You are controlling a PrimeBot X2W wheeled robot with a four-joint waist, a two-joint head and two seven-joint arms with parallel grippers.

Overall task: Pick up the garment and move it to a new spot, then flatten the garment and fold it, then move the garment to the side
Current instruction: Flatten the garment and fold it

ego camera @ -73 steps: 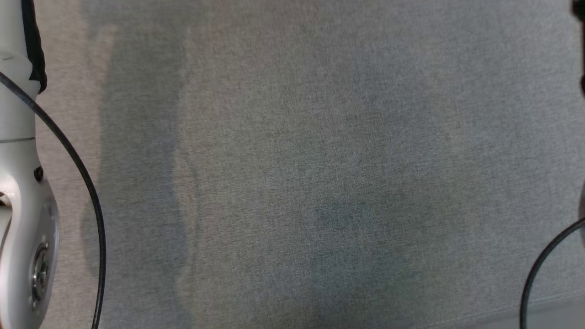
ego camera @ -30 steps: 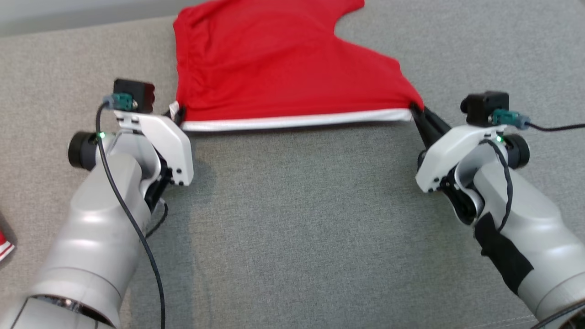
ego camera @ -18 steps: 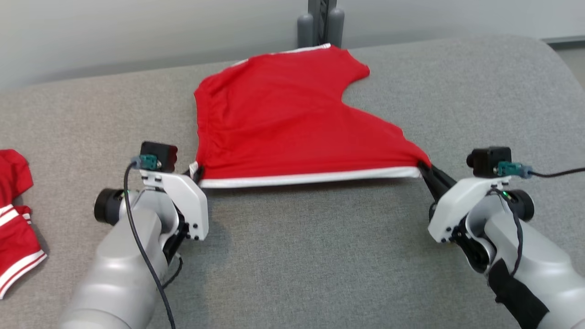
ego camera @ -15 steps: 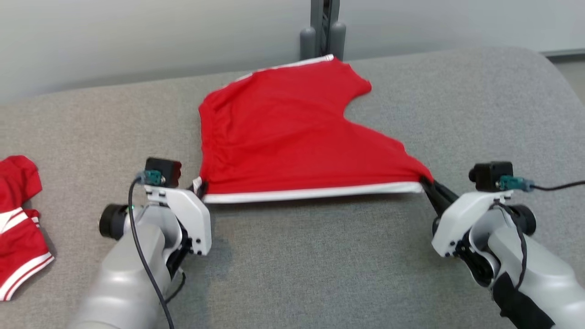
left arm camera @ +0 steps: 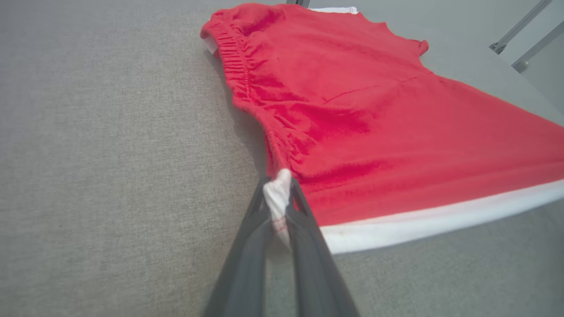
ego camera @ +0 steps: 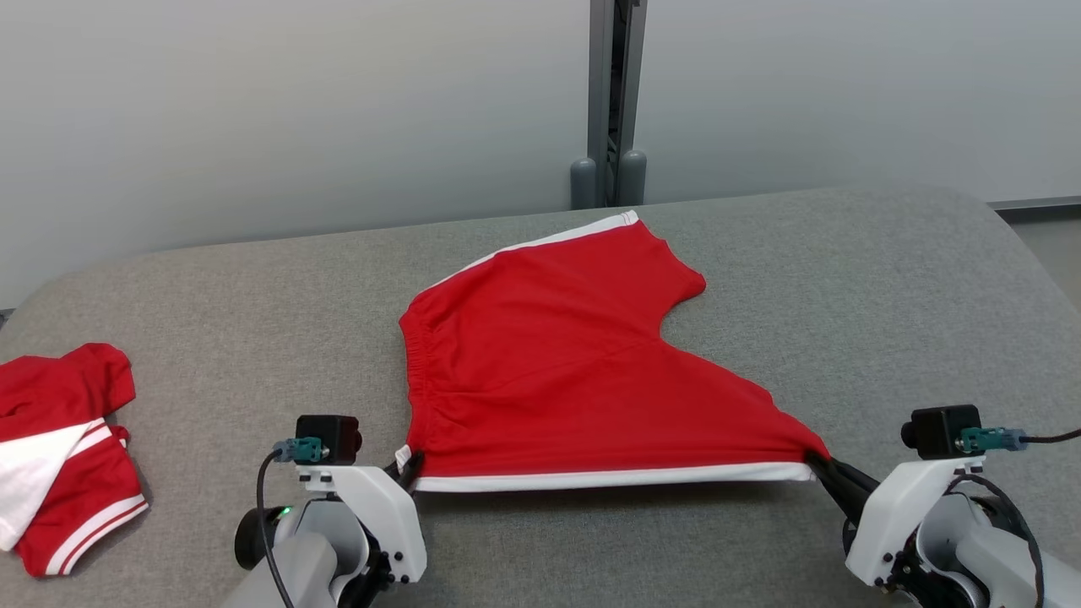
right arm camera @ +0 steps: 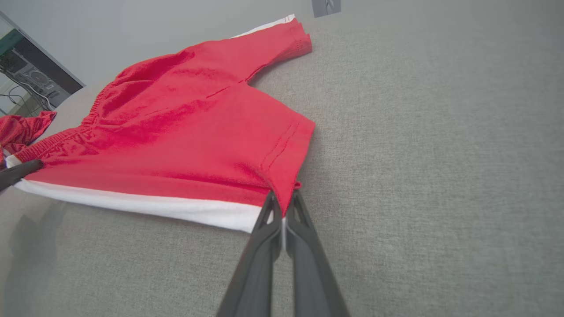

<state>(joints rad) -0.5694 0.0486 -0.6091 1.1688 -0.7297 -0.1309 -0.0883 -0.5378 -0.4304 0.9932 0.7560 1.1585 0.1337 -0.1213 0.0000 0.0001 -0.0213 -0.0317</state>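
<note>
Red shorts [ego camera: 574,371] with a white side stripe lie spread on the grey cloth surface [ego camera: 844,287], their near edge pulled taut between my two grippers. My left gripper [ego camera: 406,469] is shut on the waistband corner of the shorts [left arm camera: 352,110], with a white bunch of cloth pinched at its tips [left arm camera: 277,193]. My right gripper [ego camera: 817,463] is shut on the leg-hem corner of the shorts [right arm camera: 198,132], its fingers [right arm camera: 282,215] closed on the red hem. The far leg rests flat near the back edge.
A second red and white garment [ego camera: 59,447] lies crumpled at the left edge of the surface; a bit of the garment [right arm camera: 22,127] shows at the right wrist view's left. A grey post [ego camera: 612,101] stands behind the surface against a pale wall.
The head camera has tilted up, bringing the wall, post and second garment into view. Both grippers stay shut on the shorts' near corners, which remain stretched between them.
</note>
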